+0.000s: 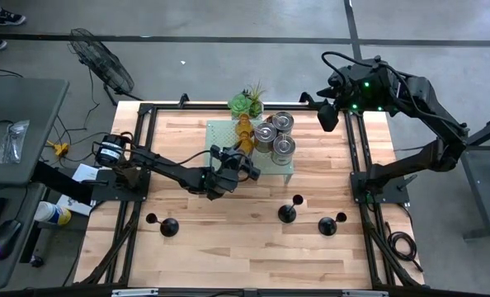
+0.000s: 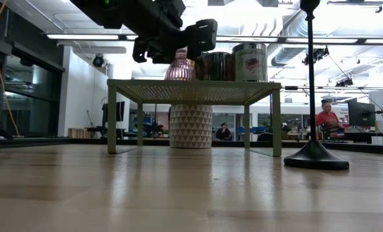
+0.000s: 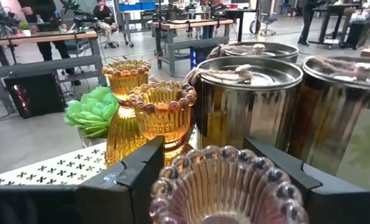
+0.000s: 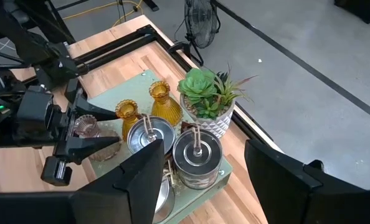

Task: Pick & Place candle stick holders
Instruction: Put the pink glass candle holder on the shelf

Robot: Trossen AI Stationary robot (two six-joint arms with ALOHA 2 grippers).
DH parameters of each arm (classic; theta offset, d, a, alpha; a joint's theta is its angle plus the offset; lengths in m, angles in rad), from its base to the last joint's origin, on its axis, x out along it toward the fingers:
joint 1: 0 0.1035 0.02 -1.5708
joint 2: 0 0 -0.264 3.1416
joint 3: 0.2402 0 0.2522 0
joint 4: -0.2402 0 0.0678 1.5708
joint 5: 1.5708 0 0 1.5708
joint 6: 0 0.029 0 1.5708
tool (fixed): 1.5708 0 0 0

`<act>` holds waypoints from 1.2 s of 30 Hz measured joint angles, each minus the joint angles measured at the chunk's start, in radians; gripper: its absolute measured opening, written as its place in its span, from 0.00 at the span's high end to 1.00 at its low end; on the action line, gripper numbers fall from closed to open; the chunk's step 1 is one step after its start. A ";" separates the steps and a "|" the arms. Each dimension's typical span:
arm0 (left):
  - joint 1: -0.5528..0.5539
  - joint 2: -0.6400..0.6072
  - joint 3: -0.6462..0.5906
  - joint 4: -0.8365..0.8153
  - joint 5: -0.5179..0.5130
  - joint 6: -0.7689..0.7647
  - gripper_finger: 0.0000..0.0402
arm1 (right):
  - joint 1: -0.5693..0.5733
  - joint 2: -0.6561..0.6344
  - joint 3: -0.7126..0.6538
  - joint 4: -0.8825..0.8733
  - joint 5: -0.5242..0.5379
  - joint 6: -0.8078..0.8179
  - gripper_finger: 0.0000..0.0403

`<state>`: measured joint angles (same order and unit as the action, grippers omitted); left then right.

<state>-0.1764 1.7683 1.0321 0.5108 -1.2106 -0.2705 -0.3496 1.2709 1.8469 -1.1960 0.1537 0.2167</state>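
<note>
My left gripper reaches level over the near left part of the pale green stand, part open around a pinkish ribbed glass candle stick holder. Two amber glass holders and three silvery tins stand on the stand's top beyond it. Three black holders with round bases stand on the wooden table nearer the front. My right gripper hangs open, high over the table's far right corner, with nothing between its fingers. My left gripper has the pinkish holder's upper bowl, just under its beaded rim, between its two fingers, one on either side. The fingers come in level from the table's left. The holder stands upright, its foot at the stand's top.
A green spiky plant in a white patterned pot stands at the stand's far edge. Black frame rails run along the table's sides. Bare wood lies at the near middle. People sit at benches in the room behind.
</note>
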 joint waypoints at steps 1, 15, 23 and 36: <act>0.000 0.000 0.000 0.003 0.000 0.005 0.47 | 0.000 0.000 0.000 -0.001 0.000 0.000 0.46; 0.000 0.001 0.059 0.013 -0.013 0.156 0.47 | 0.000 0.000 0.000 -0.005 0.000 0.000 0.46; 0.000 0.001 0.066 0.011 -0.015 0.170 0.47 | 0.000 0.000 0.000 -0.005 0.000 0.000 0.46; 0.000 0.002 0.066 0.011 -0.013 0.170 0.47 | 0.000 0.000 0.000 -0.005 0.000 0.000 0.46</act>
<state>-0.1768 1.7699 1.0977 0.5220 -1.2240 -0.1009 -0.3500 1.2709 1.8466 -1.2015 0.1535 0.2165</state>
